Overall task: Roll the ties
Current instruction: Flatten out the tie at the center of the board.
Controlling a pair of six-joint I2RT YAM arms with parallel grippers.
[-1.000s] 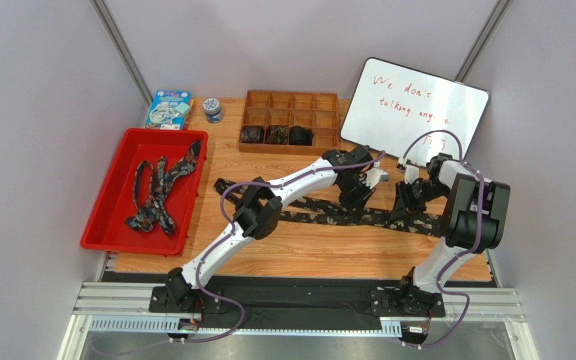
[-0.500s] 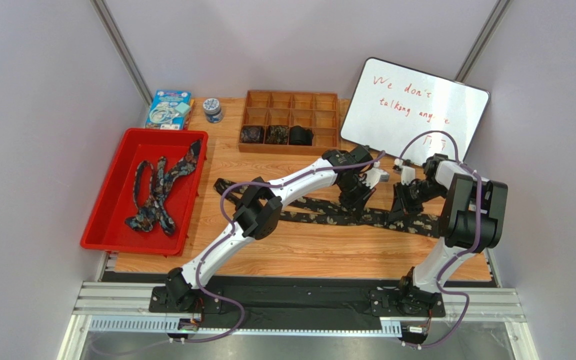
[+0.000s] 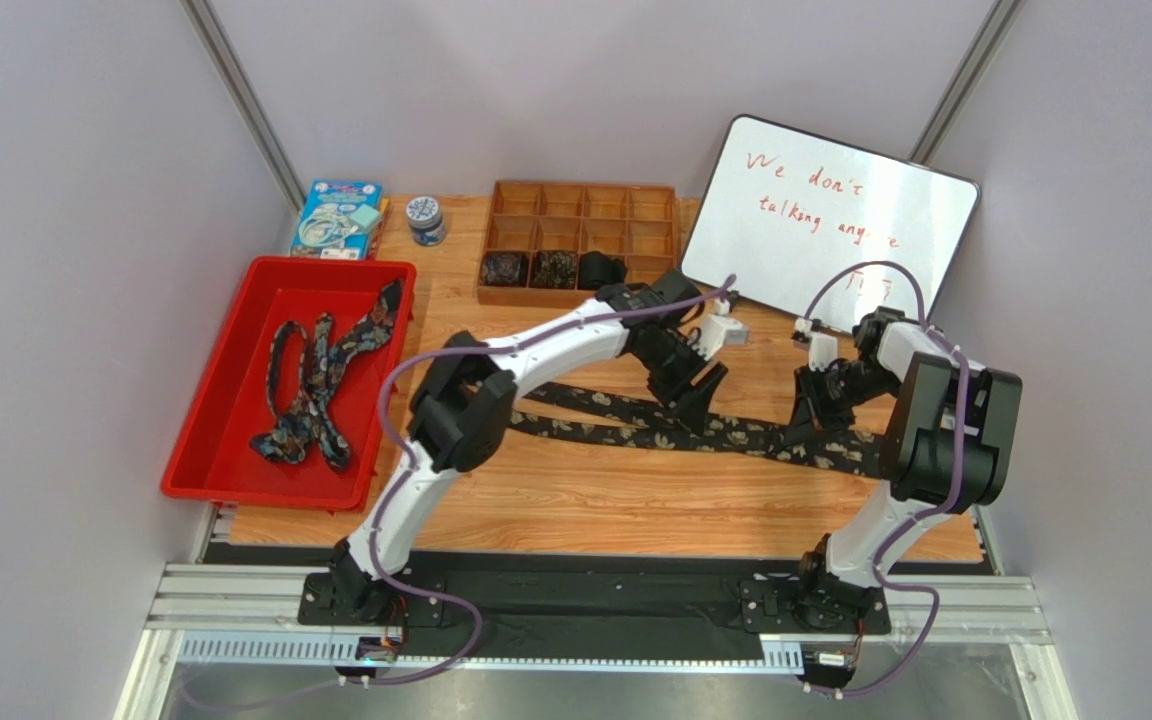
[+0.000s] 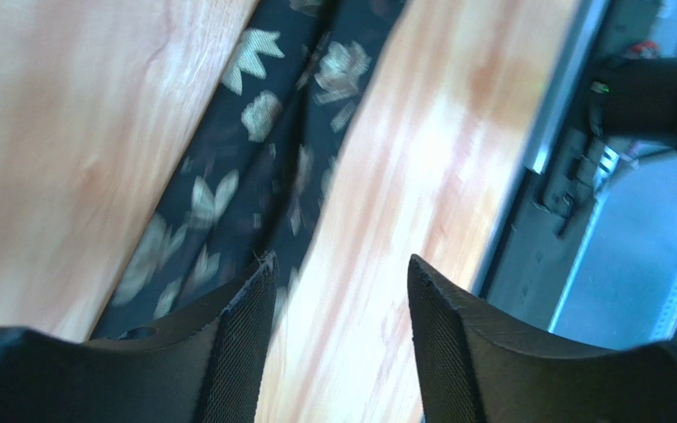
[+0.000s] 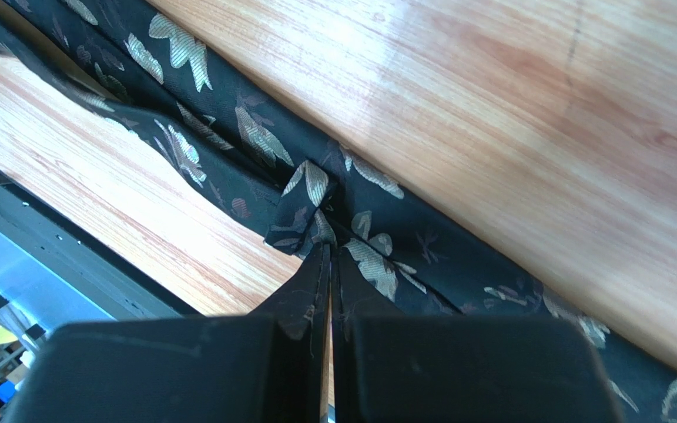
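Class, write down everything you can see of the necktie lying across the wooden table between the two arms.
The necktie is long, narrow, dark fabric with pale leaf-and-flower motifs and a slight sheen. It lies flat on the wooden table, two strands spreading apart leftward. The right gripper, shut, pinches a small raised fold at its edge; the left gripper hovers open over another stretch.

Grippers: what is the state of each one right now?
Left gripper: open, holding nothing, above the dark floral-patterned fabric necktie.
Right gripper: shut, pinching a small fold of the necktie.
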